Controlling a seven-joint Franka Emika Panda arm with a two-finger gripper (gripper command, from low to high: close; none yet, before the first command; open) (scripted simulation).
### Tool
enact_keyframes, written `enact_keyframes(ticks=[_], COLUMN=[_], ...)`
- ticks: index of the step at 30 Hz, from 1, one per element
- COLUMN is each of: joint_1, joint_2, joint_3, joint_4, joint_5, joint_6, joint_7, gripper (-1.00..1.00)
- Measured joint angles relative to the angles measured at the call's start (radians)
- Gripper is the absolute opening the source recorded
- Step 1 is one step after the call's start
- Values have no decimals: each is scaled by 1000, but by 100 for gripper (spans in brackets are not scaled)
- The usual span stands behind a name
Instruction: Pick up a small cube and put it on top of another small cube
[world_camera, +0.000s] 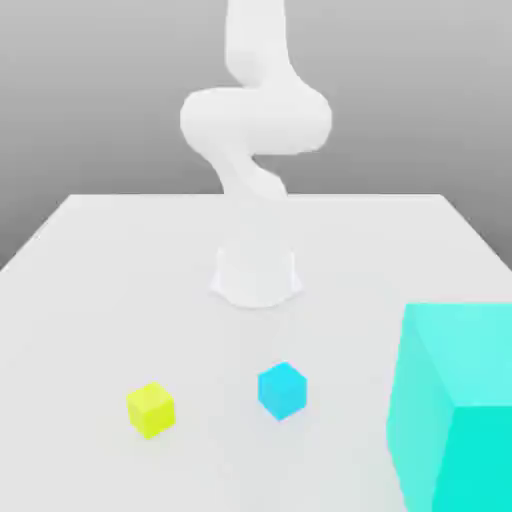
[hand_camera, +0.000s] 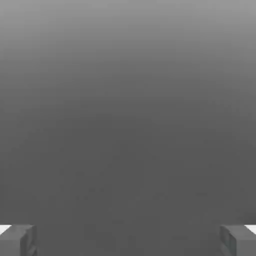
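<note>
A small sky-blue cube (world_camera: 281, 390) rests on the white table near the front middle in the exterior view. To its left in that view sits a small yellow-green cube (world_camera: 151, 409), about the same size and well apart from it. The white arm (world_camera: 255, 120) rises from its base (world_camera: 256, 275) at the table's middle and bends upward out of the frame. In the hand view my gripper (hand_camera: 128, 240) stands open, its two grey fingertips (hand_camera: 17, 240) far apart with nothing between them against a plain grey background.
A huge cyan-turquoise cube (world_camera: 455, 400) stands at the front of the exterior view's right, close to the blue cube's right side. The white table (world_camera: 100, 300) stretches back to a far edge behind the arm's base.
</note>
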Motion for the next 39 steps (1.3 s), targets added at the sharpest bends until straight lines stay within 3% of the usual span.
enact_keyframes(ticks=[17,25,26,33,39], joint_1=[136,113,107,103,115], joint_2=[575,940,965,966,774], joint_3=[-54,-12,-6,-4,-17], joint_4=[-555,-558,-555,-555,-587], joint_5=[-22,4,3,-2,-12], joint_6=[481,774,794,794,635], joint_7=[-421,-488,-488,-484,-475], gripper=[0,0,-100,-100,-100])
